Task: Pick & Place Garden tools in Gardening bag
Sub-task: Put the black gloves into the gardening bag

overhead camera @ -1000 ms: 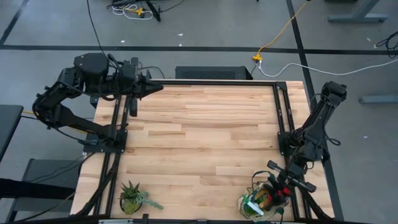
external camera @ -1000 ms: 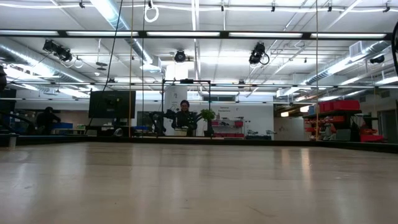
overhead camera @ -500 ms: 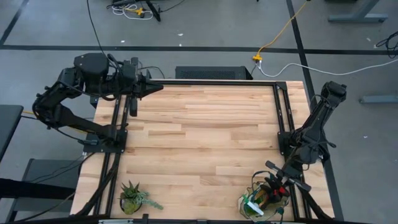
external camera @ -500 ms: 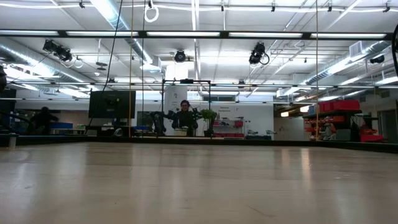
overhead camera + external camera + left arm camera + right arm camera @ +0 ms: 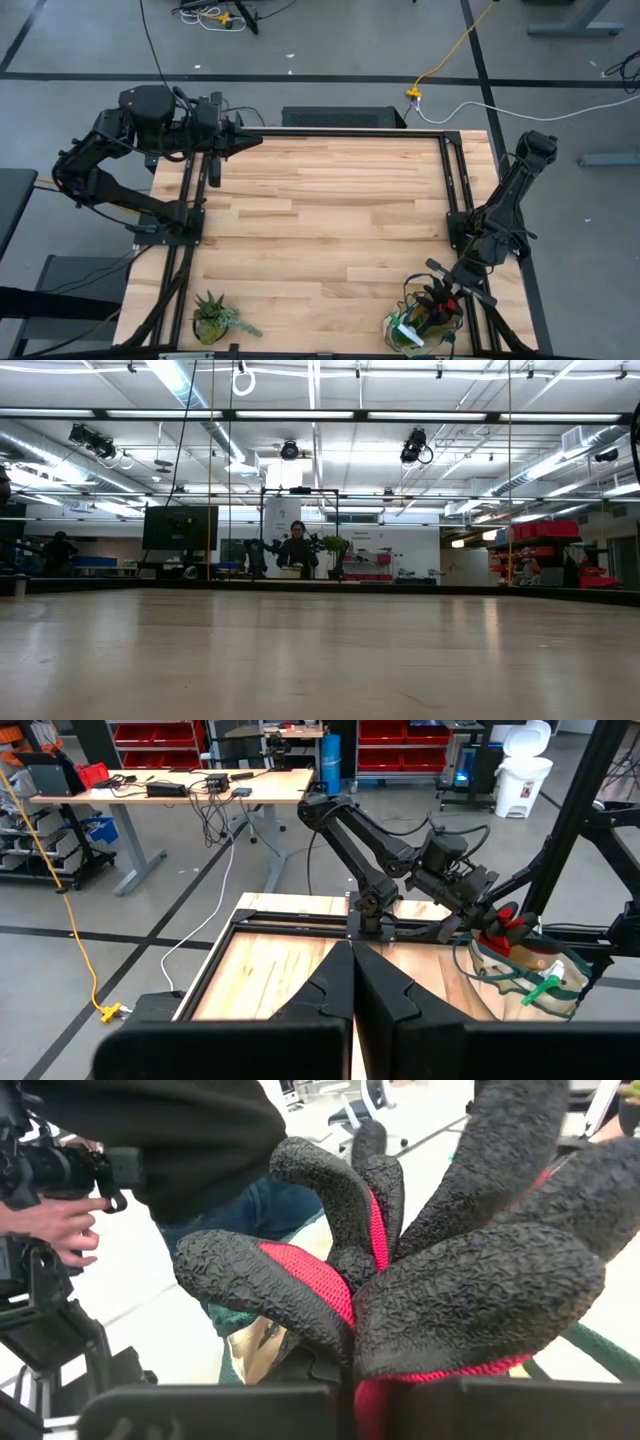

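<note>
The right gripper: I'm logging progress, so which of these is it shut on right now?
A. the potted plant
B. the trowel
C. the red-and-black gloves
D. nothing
C: the right wrist view shows the gloves filling the frame, pinched in the right gripper, which hangs over the bag at the table's near right corner; the plant stands untouched at the near left.

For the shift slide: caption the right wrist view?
Right gripper shut on the red-and-black glove pair, held above the gardening bag.

table (image 5: 320,210) centre open; potted plant (image 5: 213,316), bag (image 5: 420,322) crowd near edge.
</note>
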`<control>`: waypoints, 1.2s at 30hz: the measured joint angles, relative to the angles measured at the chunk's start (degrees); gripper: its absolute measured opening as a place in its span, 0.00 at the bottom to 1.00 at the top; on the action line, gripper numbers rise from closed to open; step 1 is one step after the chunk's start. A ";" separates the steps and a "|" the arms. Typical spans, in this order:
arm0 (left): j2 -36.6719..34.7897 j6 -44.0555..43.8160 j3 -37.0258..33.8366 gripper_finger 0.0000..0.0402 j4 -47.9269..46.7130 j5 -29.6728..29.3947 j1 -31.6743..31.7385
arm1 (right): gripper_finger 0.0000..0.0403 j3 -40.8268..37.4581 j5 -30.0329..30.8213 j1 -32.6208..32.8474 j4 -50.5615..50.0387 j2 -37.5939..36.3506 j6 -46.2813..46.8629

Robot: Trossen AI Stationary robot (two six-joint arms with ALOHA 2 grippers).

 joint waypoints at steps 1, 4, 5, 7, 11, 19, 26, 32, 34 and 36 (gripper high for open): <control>0.00 0.00 0.00 0.01 0.00 0.00 0.02 | 0.03 0.00 -0.05 -0.02 0.00 0.00 0.45; 0.00 0.02 0.00 0.01 0.00 -0.33 0.01 | 0.05 0.00 -0.17 0.00 0.02 0.00 0.74; 0.00 0.02 0.00 0.01 0.00 -0.60 0.00 | 0.05 0.00 -0.17 0.00 0.02 0.00 0.72; 0.00 0.04 0.00 0.01 0.00 -1.18 0.01 | 0.08 0.00 -0.17 -0.02 0.02 0.00 0.74; 0.00 0.02 0.00 0.01 0.00 -1.27 0.00 | 0.13 0.00 -0.20 -0.02 0.04 0.00 0.74; 0.00 0.02 0.00 0.01 0.00 -1.25 0.00 | 0.23 0.00 -0.19 -0.01 0.04 0.01 3.74; 0.00 -0.01 0.00 0.01 0.00 -1.25 0.00 | 0.33 0.00 -0.17 -0.01 0.07 0.00 3.73; 0.00 -0.02 0.00 0.01 0.00 -1.25 0.02 | 0.43 0.00 -0.15 -0.02 0.04 0.00 3.73; 0.00 -0.02 0.00 0.01 0.00 -1.25 0.00 | 0.47 0.00 -0.15 0.00 0.06 0.00 3.73; 0.00 -0.02 0.00 0.01 0.00 -1.25 0.01 | 0.51 0.00 -0.15 -0.01 0.04 0.00 3.73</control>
